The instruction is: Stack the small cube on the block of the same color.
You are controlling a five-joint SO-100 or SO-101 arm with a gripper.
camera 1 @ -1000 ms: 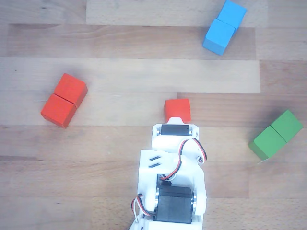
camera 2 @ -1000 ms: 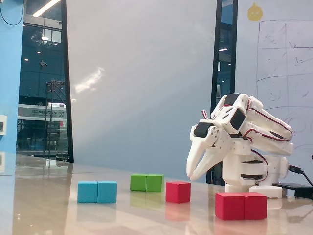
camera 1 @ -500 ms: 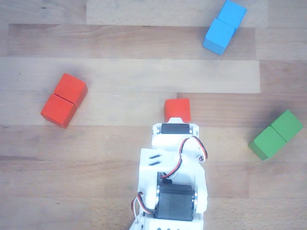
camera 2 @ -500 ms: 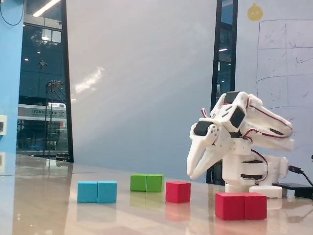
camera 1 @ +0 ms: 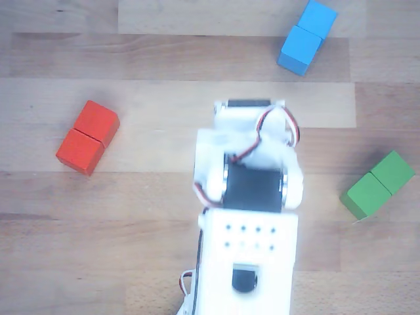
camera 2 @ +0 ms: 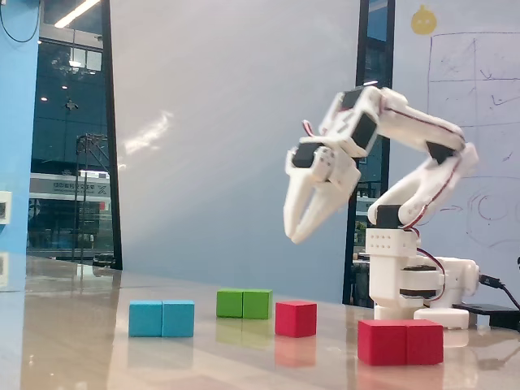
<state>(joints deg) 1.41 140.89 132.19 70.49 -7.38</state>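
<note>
In the fixed view the small red-orange cube [camera 2: 295, 318] sits on the table between the green block and the red-orange two-cube block [camera 2: 400, 341], apart from both. My gripper [camera 2: 296, 237] hangs high above the small cube and points down. It is empty and its fingertips are closed together. In the other view, which looks down, the red-orange two-cube block [camera 1: 87, 136] lies at the left. There my white arm [camera 1: 249, 197] covers the middle and hides the small cube and the fingertips.
A blue two-cube block [camera 2: 162, 318] [camera 1: 306, 36] and a green two-cube block [camera 2: 244, 303] [camera 1: 377, 184] lie on the wooden table. The arm's base [camera 2: 414, 284] stands at the back right in the fixed view.
</note>
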